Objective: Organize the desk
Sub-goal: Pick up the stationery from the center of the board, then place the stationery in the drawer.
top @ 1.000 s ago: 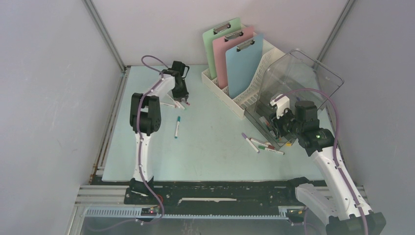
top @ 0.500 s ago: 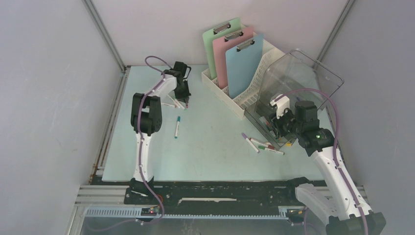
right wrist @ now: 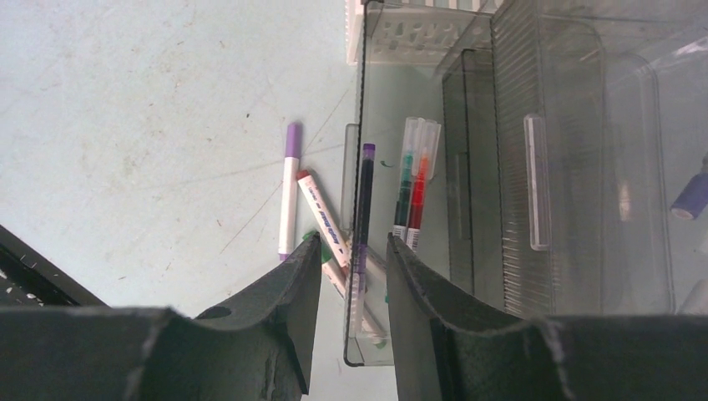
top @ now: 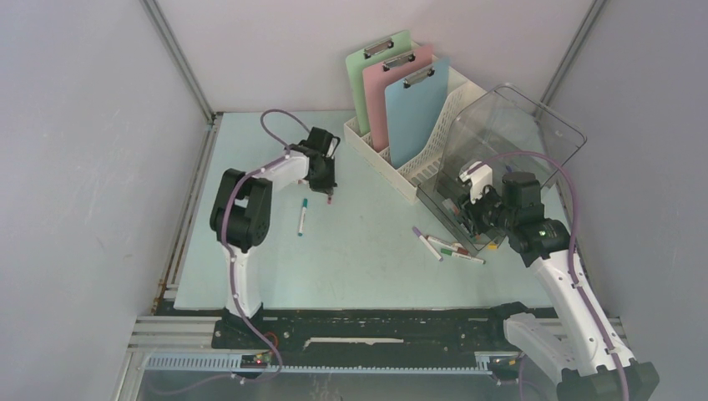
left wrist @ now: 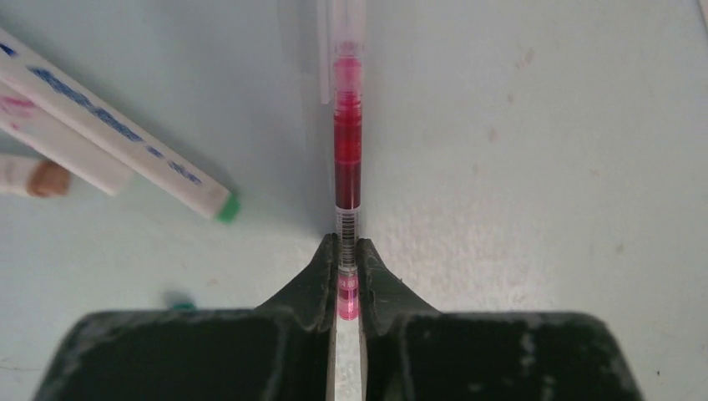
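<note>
1. Spread across the whole top view: the pale mint desk surface (top: 367,267), carrying everything listed below
2. Already filed, by the look of it: green, pink and blue clipboards (top: 417,117) upright in the white rack (top: 426,167) at the far side
3. Also put away: a teal pen (right wrist: 405,188) and an orange-red pen (right wrist: 419,192) inside the clear bin (top: 522,134), tipped on its side just beside the rack
4. In hand on the left: left gripper (left wrist: 348,251) low over the surface, left of the rack, fingers pinched tight on the tail of a red pen (left wrist: 348,159)
5. On the right: right gripper (right wrist: 355,246) at the mouth of the bin, fingers only narrowly parted, a dark pen (right wrist: 365,192) in line with the gap but not visibly squeezed; cannot tell whether carried or lying in the bin
6. Left to gather: loose markers (top: 447,247) on the surface by the bin mouth, a teal-capped marker (top: 301,217) further left, and white markers (left wrist: 125,146) beside the red pen
7. Judged roughly midway: clipboards sorted, several pens and markers outstanding
</note>
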You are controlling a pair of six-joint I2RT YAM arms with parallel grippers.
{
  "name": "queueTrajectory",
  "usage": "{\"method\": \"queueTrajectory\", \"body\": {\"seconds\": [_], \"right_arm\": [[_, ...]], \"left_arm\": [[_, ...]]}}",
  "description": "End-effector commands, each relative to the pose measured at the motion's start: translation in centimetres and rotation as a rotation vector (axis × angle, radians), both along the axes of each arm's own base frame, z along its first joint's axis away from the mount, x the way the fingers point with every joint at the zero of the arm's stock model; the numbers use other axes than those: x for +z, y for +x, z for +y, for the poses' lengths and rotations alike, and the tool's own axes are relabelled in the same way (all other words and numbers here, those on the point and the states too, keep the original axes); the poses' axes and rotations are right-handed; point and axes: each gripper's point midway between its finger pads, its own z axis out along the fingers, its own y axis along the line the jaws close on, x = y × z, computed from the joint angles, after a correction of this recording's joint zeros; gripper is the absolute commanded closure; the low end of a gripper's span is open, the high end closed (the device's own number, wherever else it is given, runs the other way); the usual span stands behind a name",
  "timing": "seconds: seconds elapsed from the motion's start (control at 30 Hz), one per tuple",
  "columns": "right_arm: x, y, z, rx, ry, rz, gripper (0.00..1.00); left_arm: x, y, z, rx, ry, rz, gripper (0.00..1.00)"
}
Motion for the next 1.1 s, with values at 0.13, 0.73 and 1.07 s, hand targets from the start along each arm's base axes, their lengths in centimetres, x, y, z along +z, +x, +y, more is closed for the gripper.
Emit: {"method": "queueTrajectory", "body": {"seconds": [0.13, 0.73, 1.07], "right_arm": [[0.4, -0.6, 1.7, 0.081, 0.032, -0.013, 0.58], [1.3, -3.2, 5.1, 0.251, 0.162, 0.059, 0.55], [2.4, -4.8, 6.5, 0.345, 0.236, 0.088, 0.53]], "left_arm": [[6.2, -2.5, -3.3, -0.089, -0.175, -0.318, 1.0], [13.7, -12.9, -10.6, -0.25, -0.489, -0.748, 1.0], [17.0, -18.0, -14.5, -0.344, -0.62, -0.853, 1.0]]}}
